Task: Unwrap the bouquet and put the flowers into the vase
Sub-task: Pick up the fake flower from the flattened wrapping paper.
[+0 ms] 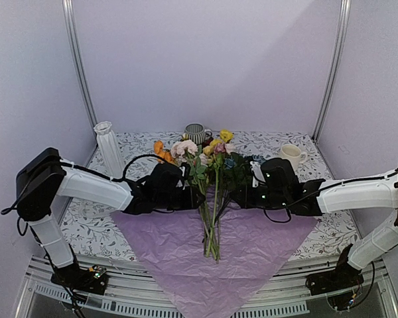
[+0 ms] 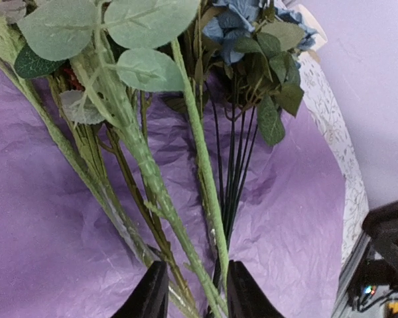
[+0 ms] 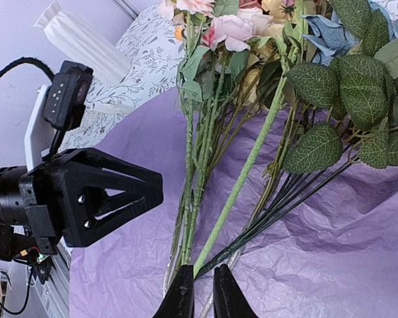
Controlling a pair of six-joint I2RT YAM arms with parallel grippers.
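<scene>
The long green-stemmed artificial flowers lie on the spread, crinkled pink-lilac tissue sheet. Their long axis runs near to far, cut ends toward the desk's near edge and blooms toward its far edge. The right claw straddles stems. The left claw straddles stems; I cannot tell whether it grips.

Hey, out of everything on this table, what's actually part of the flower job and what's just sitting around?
Part of the job:
flowers
pink-lilac tissue paper spread under them
white ribbed vase

Just lying about:
grey striped mug
cream mug
</scene>
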